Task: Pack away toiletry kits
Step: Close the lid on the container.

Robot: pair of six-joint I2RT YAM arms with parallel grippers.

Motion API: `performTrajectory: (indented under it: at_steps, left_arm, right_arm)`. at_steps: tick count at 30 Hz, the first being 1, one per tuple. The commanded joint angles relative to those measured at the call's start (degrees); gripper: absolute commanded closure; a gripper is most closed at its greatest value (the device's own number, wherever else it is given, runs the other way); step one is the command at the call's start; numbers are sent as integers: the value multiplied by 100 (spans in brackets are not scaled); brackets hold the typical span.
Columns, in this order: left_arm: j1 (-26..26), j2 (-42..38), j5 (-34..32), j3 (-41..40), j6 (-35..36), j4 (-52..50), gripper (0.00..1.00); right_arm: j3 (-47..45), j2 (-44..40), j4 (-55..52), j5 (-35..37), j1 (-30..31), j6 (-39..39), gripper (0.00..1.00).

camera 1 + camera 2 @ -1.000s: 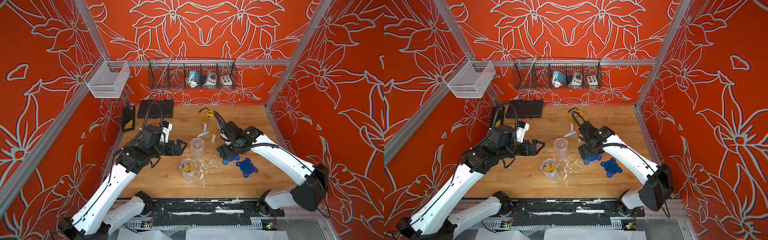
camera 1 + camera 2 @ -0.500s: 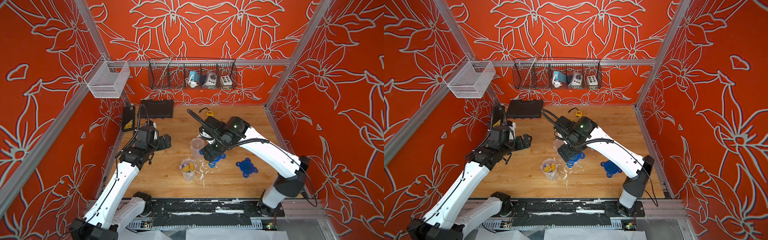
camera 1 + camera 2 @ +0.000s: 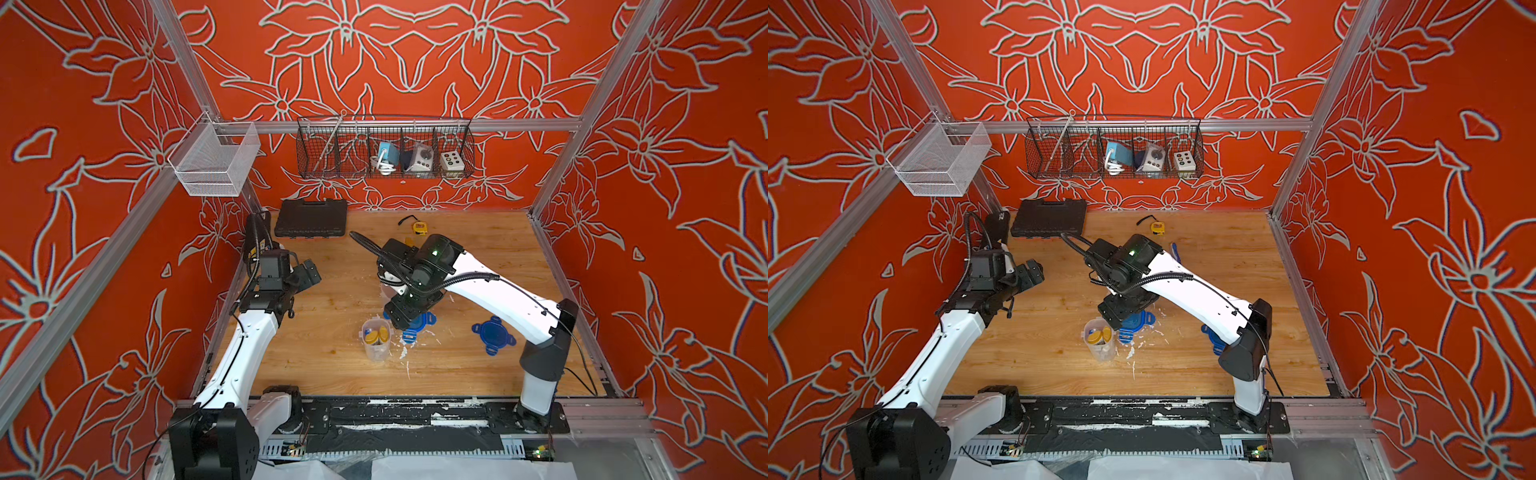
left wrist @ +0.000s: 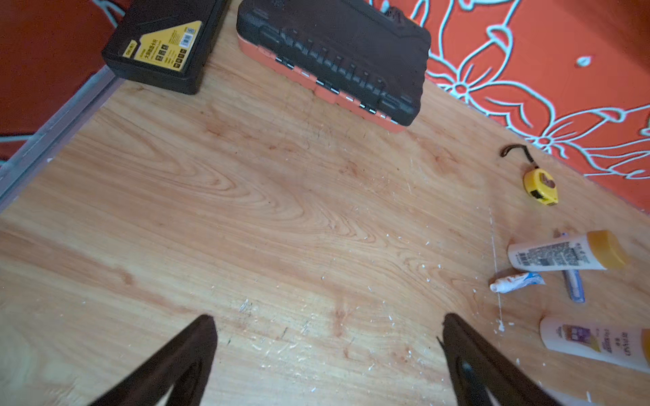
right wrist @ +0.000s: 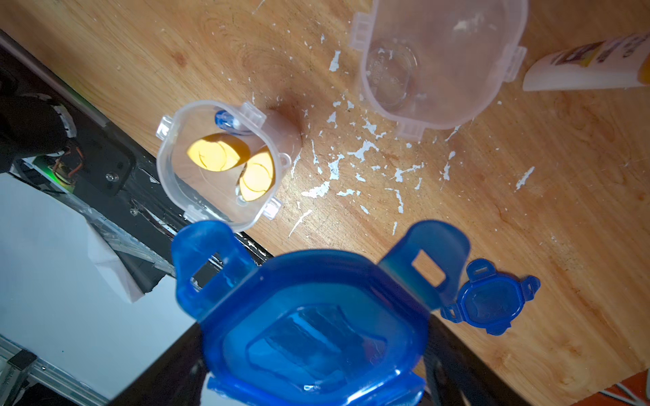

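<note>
We see the filled cup (image 5: 197, 197), a clear plastic tumbler standing upright and uncovered on the surface, with two yellow-capped bottles (image 5: 214, 154) and the blue end of a packed toothbrush (image 5: 225, 121) inside it. Just beside the filled cup the raised lid (image 5: 316, 334), translucent blue with four slotted tabs, hangs off the surface. The second lid (image 5: 489, 298) lies flat farther out on that side, and the empty cup (image 5: 439, 59) stands upright nearby. Well behind the filled cup, a loose bottle (image 4: 562, 255) stands upright near a loose toothbrush (image 4: 573, 284), with a small white-blue toothpaste tube (image 4: 517, 281) just beside it and another bottle (image 4: 594, 342) standing near.
</note>
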Motion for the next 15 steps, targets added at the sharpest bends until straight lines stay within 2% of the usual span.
performTrajectory:
  at_steps: [1,15]
  left_arm:
    - [25,-117,198,40,-227,255,2]
    - [25,-249,1111,-260,-370,295,2]
  right_arm:
    - [203,218,-141,-65,198,158,22]
    - [668,857,69,-27,394,338,23]
